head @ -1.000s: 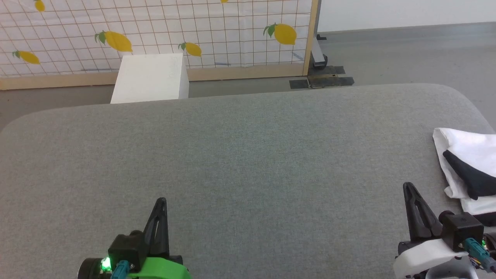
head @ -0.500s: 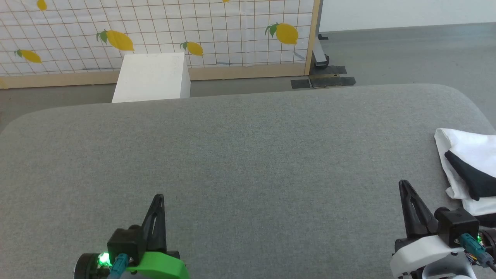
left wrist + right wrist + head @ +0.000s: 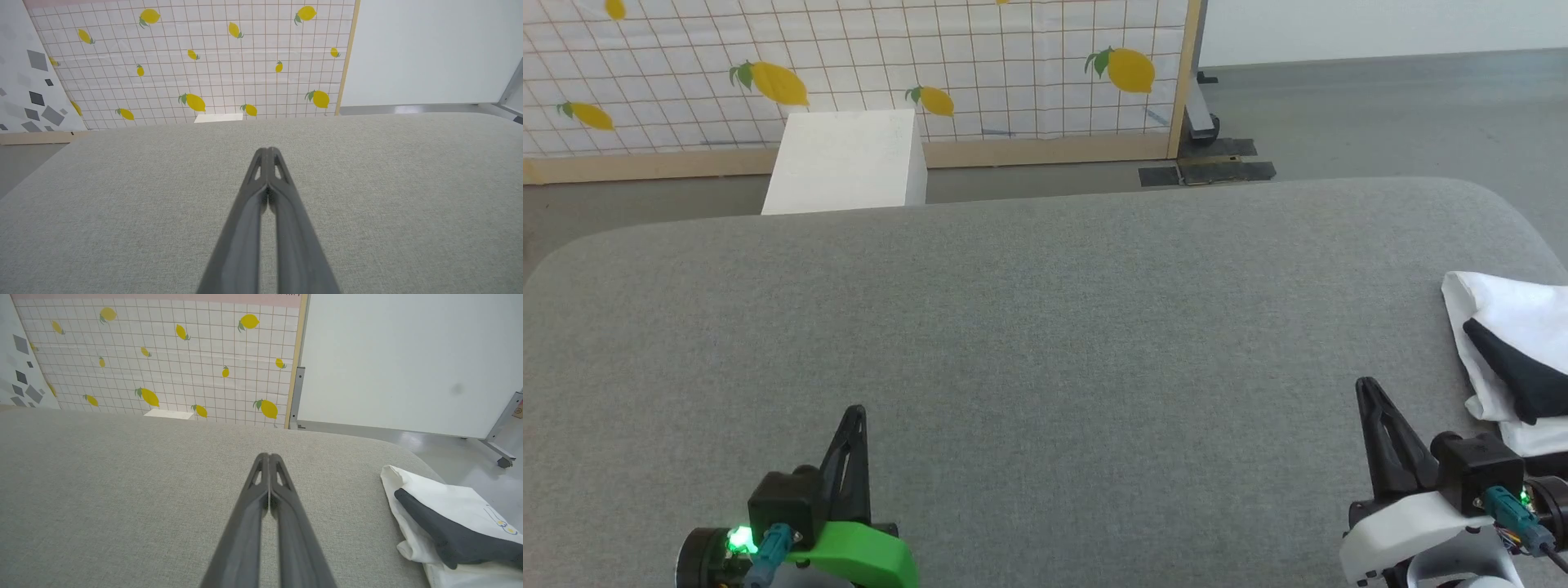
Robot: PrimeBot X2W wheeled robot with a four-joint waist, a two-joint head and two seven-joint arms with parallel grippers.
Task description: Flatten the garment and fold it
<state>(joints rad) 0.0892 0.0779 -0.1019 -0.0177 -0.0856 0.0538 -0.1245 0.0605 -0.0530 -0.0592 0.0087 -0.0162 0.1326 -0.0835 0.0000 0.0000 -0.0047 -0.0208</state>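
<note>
Jaws, two pairs, each pressed together; one garment (image 3: 1511, 302) at right edge of one grey table (image 3: 1045, 327)

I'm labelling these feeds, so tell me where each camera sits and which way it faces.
Head view: on the robot's head, looking forward and down over the grey table; left gripper lower left, right gripper lower right, white-and-black shirt at the right edge.
Left wrist view: on the left wrist, looking along its shut fingers across the table to the lemon-print screen.
Right wrist view: on the right wrist, along its shut fingers; shirt to their right.
Shared: all three show the table and screen.
</note>
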